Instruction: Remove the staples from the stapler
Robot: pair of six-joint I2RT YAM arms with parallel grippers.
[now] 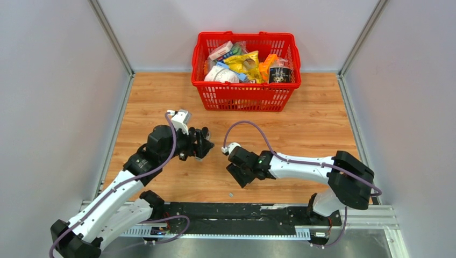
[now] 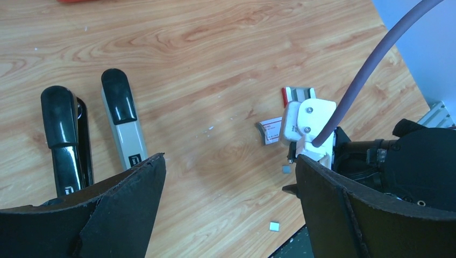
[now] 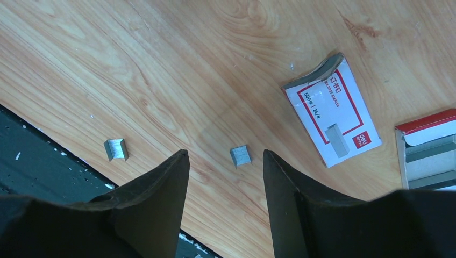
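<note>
Two staplers lie side by side on the wood in the left wrist view: one black, one grey with a black end, left of my left gripper [image 2: 230, 158]. That gripper is open and empty above bare wood. Two small silvery staple bits lie near the table's front edge [image 2: 286, 169] [image 2: 275, 226]. In the right wrist view they show as one staple bit [image 3: 241, 155] just beyond my open, empty right gripper [image 3: 225, 153] and another [image 3: 116, 149] to its left. In the top view the left gripper [image 1: 207, 144] and right gripper [image 1: 236, 169] face each other; the staplers are hidden there.
A red-and-white staple box sleeve [image 3: 333, 110] and its opened tray [image 3: 427, 150] lie right of the staple bits. A red basket [image 1: 244, 97] full of packets stands at the back. A black strip [image 1: 242, 210] runs along the front edge. Grey walls close both sides.
</note>
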